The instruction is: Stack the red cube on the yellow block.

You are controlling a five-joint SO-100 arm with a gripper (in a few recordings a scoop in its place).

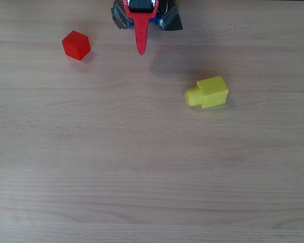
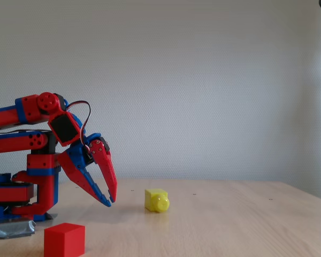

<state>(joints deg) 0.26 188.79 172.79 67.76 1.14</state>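
Red cube [image 2: 64, 240]: nearest in the fixed view, on the table [image 2: 230, 225], untouched. Gripper [image 2: 110, 201]: fingers nearly closed, empty, hanging above the table. Yellow block [image 2: 156, 200]: farther back, bare. Stacking not yet begun.

— Any writing to read here, on a label or a brand mark?
— None. No letters, numbers or signs can be read on anything in either view.

Plastic red cube [image 1: 76, 45] and yellow block [image 1: 208, 92] (smooth) on wood-grain table [image 1: 142, 167].
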